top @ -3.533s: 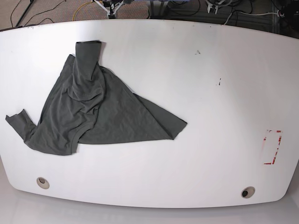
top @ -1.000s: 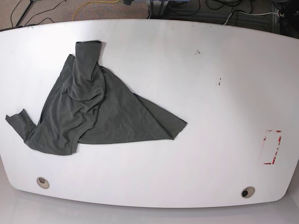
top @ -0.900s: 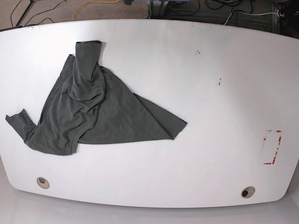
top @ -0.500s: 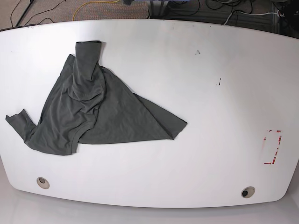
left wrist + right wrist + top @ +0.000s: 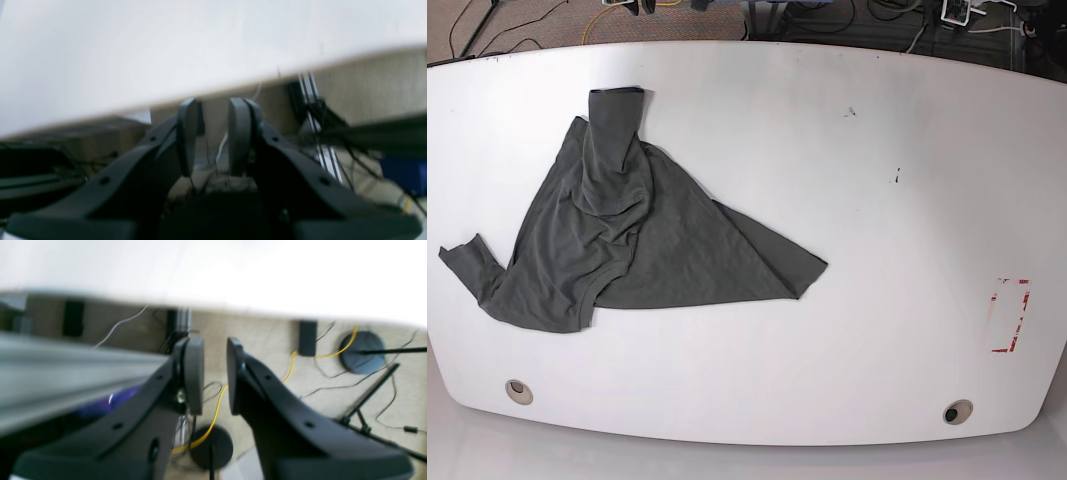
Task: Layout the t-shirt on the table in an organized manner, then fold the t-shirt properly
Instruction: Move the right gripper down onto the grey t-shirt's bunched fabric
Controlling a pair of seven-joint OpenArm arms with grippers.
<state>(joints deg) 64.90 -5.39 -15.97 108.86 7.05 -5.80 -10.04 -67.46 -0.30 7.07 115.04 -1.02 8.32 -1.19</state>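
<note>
T-shirt (image 5: pixel 627 235) lies crumpled near the desk's (image 5: pixel 877 250) left edge: thin, limp, light; grip hem corners. Left hand (image 5: pixel 208 136) and right hand (image 5: pixel 210 375) slightly parted, empty

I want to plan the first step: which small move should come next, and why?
Probably bring the right gripper over the table toward the t-shirt. The shirt lies crumpled on that arm's side, one sleeve folded over the body, and both grippers, the left gripper too, hang empty beyond the table's edge.

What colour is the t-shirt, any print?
Plain dark charcoal grey t-shirt, no print; clearest in the base view.
</note>
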